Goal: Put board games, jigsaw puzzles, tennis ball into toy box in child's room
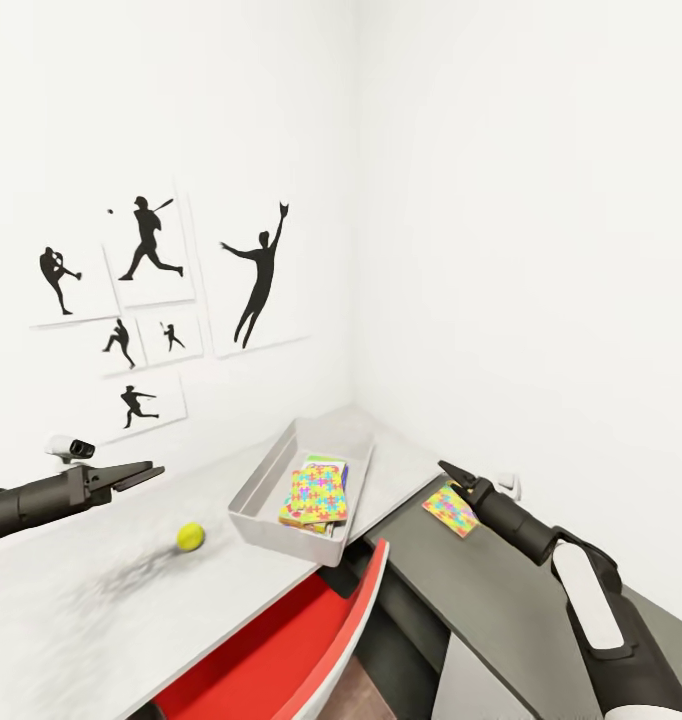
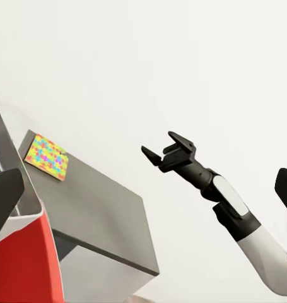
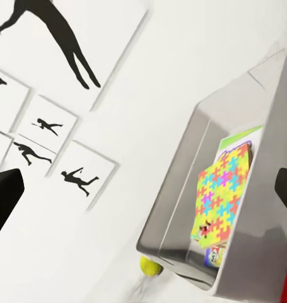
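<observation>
A red chair back is sitting nearest the camera, tucked under the front edge of the table. On the light-grey top the tennis ball is lying loose – just beside the toy box, apart from both arms. The left gripper is hovering above the table, left of the ball, its fingers spread wide and gripping nothing. The right gripper is hanging over the dark-grey wing, jaws spread wide in the left wrist view, empty, tips well clear of the loose jigsaw puzzle lying flat on the wing. The toy box is sitting on the light top toward the room corner, holding the other jigsaw puzzle stacked on top of at least one board game – green edge peeking out behind it. On the white wall behind, baseball-player silhouette prints are hanging in a cluster.
</observation>
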Available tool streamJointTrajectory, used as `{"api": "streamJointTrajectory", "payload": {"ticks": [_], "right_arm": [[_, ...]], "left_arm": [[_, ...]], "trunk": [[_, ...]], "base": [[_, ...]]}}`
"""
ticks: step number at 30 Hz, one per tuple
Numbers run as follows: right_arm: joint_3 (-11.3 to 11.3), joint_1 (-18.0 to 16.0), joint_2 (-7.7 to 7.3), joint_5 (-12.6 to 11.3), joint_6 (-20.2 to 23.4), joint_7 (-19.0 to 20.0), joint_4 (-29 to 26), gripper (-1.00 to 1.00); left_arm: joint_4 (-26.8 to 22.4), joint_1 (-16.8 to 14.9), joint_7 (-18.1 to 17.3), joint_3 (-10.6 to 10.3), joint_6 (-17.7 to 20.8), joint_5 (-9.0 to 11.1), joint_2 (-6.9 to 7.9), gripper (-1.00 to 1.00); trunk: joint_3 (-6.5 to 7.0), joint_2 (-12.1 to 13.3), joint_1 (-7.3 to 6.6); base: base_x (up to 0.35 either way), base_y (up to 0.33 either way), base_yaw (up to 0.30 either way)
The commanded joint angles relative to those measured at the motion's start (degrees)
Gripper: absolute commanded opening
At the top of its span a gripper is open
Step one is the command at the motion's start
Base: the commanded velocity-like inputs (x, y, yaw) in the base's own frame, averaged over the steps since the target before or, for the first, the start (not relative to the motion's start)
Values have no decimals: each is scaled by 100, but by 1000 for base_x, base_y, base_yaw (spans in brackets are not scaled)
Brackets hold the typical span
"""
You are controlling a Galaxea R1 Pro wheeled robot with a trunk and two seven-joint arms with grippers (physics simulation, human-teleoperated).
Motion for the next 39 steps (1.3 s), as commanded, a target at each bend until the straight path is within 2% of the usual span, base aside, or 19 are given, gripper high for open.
{"api": "streamJointTrajectory", "payload": {"ticks": [1, 39], "right_arm": [[-9, -4, 2, -19, 40, 8, 8, 100], [-15, -4, 2, -21, 31, 7, 131, 100]], "left_arm": [[-2, 1, -24, 3, 61, -5, 2, 100], [2, 9, -24, 23, 52, -8, 2, 100]], "trunk": [[-3, -4, 2], [33, -4, 2]], "base": [[0, 0, -249], [-37, 0, -280]]}}
